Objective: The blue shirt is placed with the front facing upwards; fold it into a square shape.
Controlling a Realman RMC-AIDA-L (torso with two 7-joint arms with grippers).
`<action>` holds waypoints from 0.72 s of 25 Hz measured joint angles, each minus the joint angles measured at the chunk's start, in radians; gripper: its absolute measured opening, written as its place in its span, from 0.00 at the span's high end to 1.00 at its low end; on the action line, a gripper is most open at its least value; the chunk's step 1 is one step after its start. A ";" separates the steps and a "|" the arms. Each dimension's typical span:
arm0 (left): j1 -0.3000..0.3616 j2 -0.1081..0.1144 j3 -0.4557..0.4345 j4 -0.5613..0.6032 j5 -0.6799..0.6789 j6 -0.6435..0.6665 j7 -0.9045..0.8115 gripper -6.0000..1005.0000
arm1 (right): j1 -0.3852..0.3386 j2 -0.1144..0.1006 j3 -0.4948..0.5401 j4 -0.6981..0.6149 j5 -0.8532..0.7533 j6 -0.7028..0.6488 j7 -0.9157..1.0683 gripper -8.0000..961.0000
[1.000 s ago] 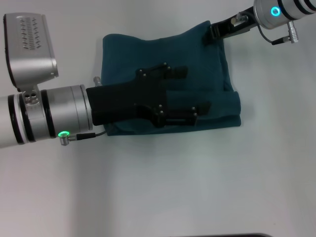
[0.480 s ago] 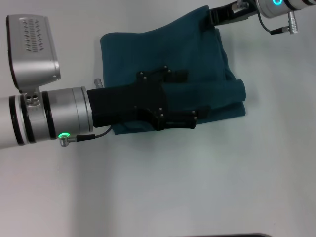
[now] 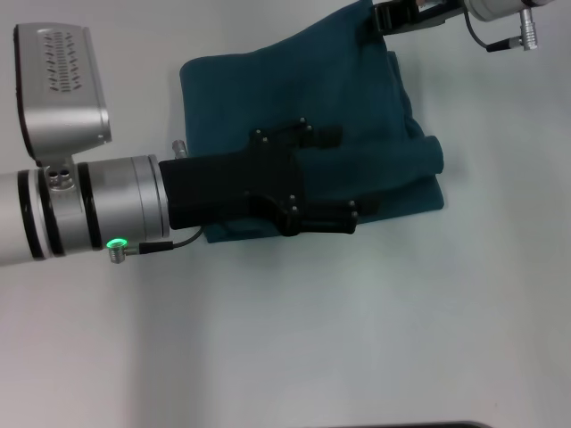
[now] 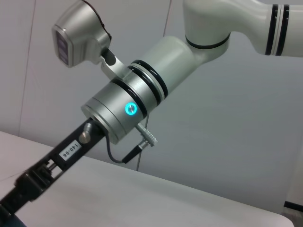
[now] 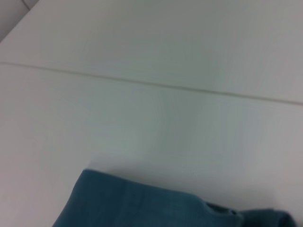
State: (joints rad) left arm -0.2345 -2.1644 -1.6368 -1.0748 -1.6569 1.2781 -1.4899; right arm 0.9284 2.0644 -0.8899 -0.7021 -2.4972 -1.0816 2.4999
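White, matte tabletop [image 3: 357,339] fills the head view, plain and pale under both arms. From the left edge the left arm reaches across nearly level, a silver cylindrical forearm with black bands and a small green light, its boxy grey wrist camera housing sticking up toward the far side. Its black left gripper [image 3: 343,178] hovers flat over the dark teal-blue cotton shirt [image 3: 268,98], the two fingers [image 3: 326,135] spread well apart and pointing right, one across the middle of the cloth and one along its near edge; they hover above the fabric without touching it. The shirt sits at the centre-far part of the table, already gathered into a rough rectangle several layers thick, with a rolled fold bulging at its right side and its far right corner raised off the surface. That corner goes up into the black right gripper [image 3: 393,20], which comes in from the top right on a slanted silver wrist with a dangling cable plug; its jaws look closed on the cloth. In the left wrist view the right arm [image 4: 137,104] slopes down toward the table with a cyan light glowing on its wrist. The right wrist view shows a teal edge of the shirt [image 5: 142,203] on the white surface.
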 joint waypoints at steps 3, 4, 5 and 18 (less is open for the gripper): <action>0.000 0.000 -0.001 0.000 0.000 0.005 0.001 0.05 | 0.002 -0.004 0.000 -0.006 -0.002 0.019 0.011 0.94; 0.000 0.000 -0.001 0.000 0.000 0.005 0.001 0.05 | 0.003 -0.006 0.000 -0.004 -0.005 0.028 0.012 0.94; 0.000 0.000 -0.002 0.000 0.000 0.005 0.001 0.05 | 0.006 -0.006 -0.001 0.001 -0.012 0.041 0.012 0.94; 0.000 0.000 0.000 0.004 0.012 0.009 0.002 0.06 | -0.009 0.008 -0.025 -0.003 -0.046 0.048 0.060 0.93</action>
State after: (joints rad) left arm -0.2347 -2.1645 -1.6372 -1.0706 -1.6450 1.2872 -1.4880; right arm 0.9190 2.0721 -0.9146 -0.7050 -2.5428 -1.0337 2.5597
